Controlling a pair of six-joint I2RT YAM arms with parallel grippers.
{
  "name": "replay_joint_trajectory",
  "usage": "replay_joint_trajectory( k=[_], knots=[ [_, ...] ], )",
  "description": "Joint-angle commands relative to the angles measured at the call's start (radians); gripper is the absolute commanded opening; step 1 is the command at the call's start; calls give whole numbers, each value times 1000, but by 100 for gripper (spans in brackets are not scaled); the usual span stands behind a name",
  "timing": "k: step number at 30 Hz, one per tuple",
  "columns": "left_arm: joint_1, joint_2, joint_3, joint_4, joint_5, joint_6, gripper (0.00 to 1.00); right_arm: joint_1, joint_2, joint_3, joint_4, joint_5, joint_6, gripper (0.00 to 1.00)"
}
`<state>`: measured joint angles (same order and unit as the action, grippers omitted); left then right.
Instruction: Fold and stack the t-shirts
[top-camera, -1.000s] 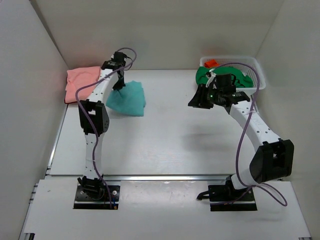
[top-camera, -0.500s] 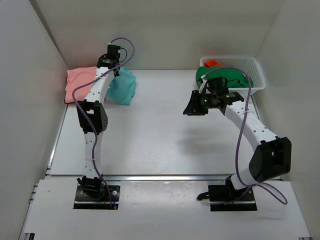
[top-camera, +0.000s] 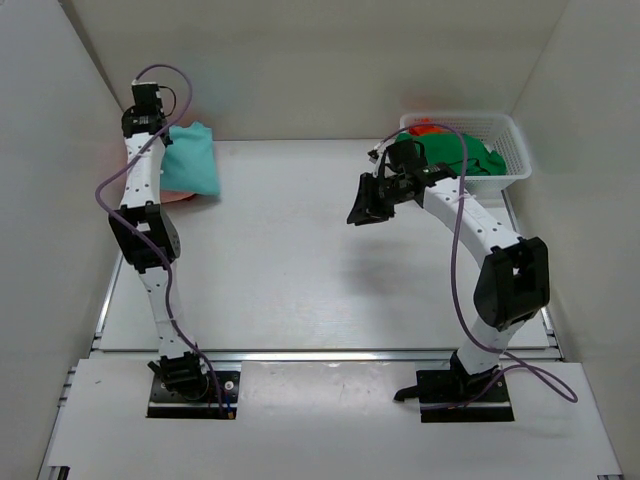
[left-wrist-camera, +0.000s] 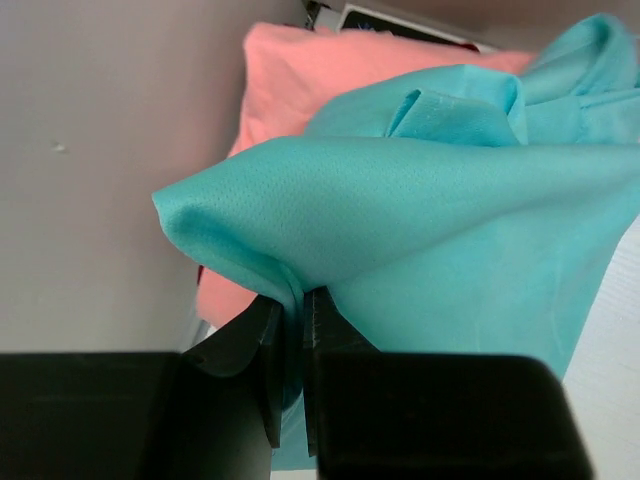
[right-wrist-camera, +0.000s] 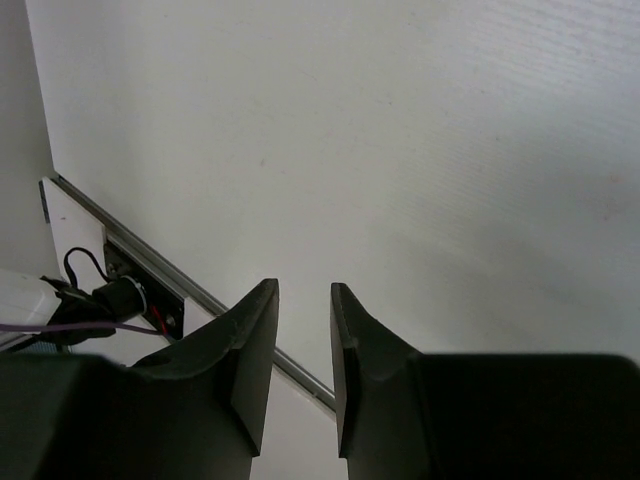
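My left gripper (top-camera: 160, 132) is at the far left back corner, shut on a fold of the teal t-shirt (top-camera: 192, 160). In the left wrist view the jaws (left-wrist-camera: 295, 305) pinch the teal t-shirt (left-wrist-camera: 460, 230), which drapes over the folded salmon pink t-shirt (left-wrist-camera: 290, 80). From above, only a pink edge (top-camera: 172, 198) shows under the teal. The dark green t-shirt (top-camera: 462, 152) lies crumpled in the white basket (top-camera: 510, 128). My right gripper (top-camera: 365, 203) hovers over the bare table left of the basket, jaws slightly apart and empty (right-wrist-camera: 300, 290).
An orange item (top-camera: 424, 125) sits in the basket's back corner. White walls close in on the left, back and right. A metal rail (top-camera: 330, 355) runs along the near table edge.
My left arm has swung left and back, carrying the teal t-shirt from the table onto the pink one. My right arm has moved left, away from the basket.
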<state>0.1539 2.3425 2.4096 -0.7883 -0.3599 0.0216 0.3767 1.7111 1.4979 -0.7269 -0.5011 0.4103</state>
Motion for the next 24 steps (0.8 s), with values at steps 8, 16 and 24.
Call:
replay_joint_trajectory(
  k=[8,16,24],
  knots=[
    [81,-78,22,101,29,-11,0,27,82,142,-58,-22,-31,25],
    [137,-9,49,214,62,-12,27,34,128,171,-66,-36,-44,25],
    [122,-35,26,230,142,-77,99,47,125,139,-28,-53,-42,26]
  ],
)
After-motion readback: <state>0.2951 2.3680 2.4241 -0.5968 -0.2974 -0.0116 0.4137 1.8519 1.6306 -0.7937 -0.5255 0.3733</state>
